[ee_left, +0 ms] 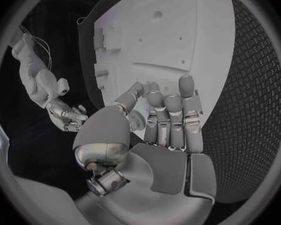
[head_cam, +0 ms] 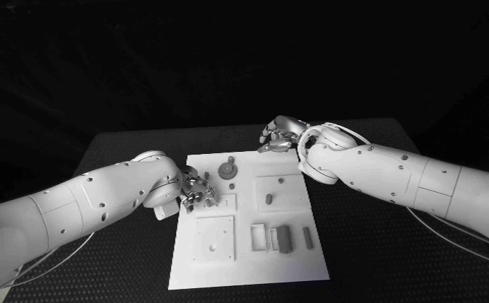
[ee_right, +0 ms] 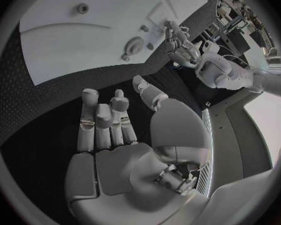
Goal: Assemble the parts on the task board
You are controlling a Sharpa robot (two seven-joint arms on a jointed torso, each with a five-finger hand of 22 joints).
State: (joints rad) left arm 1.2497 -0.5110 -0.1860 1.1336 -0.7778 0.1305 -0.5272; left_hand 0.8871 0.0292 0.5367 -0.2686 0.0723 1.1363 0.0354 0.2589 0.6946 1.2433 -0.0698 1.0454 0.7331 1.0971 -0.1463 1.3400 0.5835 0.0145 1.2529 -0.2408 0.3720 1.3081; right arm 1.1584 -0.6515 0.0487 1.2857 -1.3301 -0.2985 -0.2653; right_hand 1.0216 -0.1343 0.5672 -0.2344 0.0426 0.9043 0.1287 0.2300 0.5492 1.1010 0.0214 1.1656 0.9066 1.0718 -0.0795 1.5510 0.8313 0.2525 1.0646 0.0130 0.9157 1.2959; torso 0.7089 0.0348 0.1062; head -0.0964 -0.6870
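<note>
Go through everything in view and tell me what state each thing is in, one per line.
Left hand: over the task board's left edge, fingers closed, most likely holding a small part.
Right hand: beyond the board's far edge, over the black table, holding nothing.
Task board: flat on the table.
Round part: lying on the board near its far end, untouched.
Upright parts: standing in the board's near right area.

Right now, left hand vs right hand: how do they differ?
The left hand sits over the task board at its left edge; the right hand hangs beyond the board's far edge, over the black table. Left fingertips reach the board; right touches nothing. The left is closed, most likely holding a small part; the right is partly open, holding nothing.
</note>
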